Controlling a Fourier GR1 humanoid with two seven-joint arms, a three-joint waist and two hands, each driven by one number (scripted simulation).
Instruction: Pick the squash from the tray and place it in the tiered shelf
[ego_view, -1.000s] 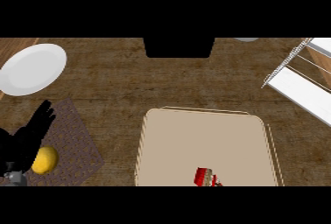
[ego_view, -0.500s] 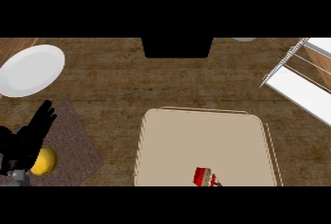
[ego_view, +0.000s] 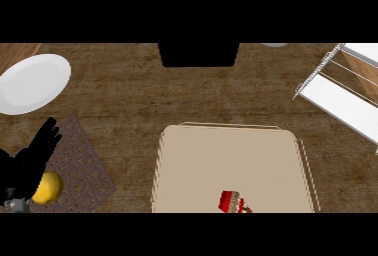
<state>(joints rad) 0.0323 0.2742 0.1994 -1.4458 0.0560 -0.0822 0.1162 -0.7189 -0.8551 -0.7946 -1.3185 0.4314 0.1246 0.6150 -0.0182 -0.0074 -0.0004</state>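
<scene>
Left hand beside a yellow squash — beige tray at near centre.

Head view: the left hand (ego_view: 29, 162) shows at the near left over a brown mat (ego_view: 81, 172), fingers straight and relaxed, holding nothing. The squash (ego_view: 49, 187) lies on that mat, just beside the hand — not on the tray (ego_view: 229, 160). A white shelf (ego_view: 347, 95) stands far right, a plate (ego_view: 33, 82) far left.

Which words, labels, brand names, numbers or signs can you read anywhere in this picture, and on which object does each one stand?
None: no readable text on the tray, white plate, patterned mat, tiered shelf or the red item on the tray.
</scene>
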